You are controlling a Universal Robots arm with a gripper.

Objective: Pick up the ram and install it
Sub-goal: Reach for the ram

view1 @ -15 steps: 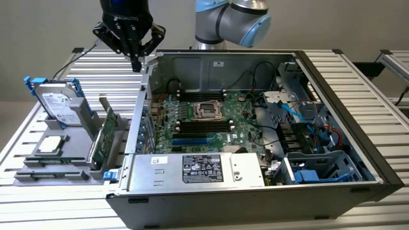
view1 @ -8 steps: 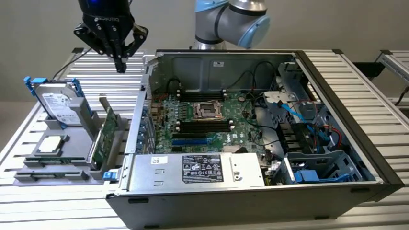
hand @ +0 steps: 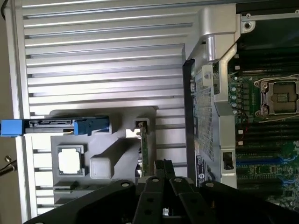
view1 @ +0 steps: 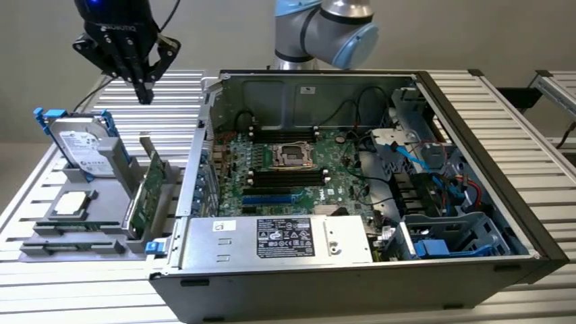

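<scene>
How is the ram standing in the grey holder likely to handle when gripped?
The ram is a thin flat board, so probably stiff and light. It stands on edge in the grey holder, so a sideways push might tilt it. Its exposed green face looks delicate; it may scratch or crack if squeezed hard.
</scene>
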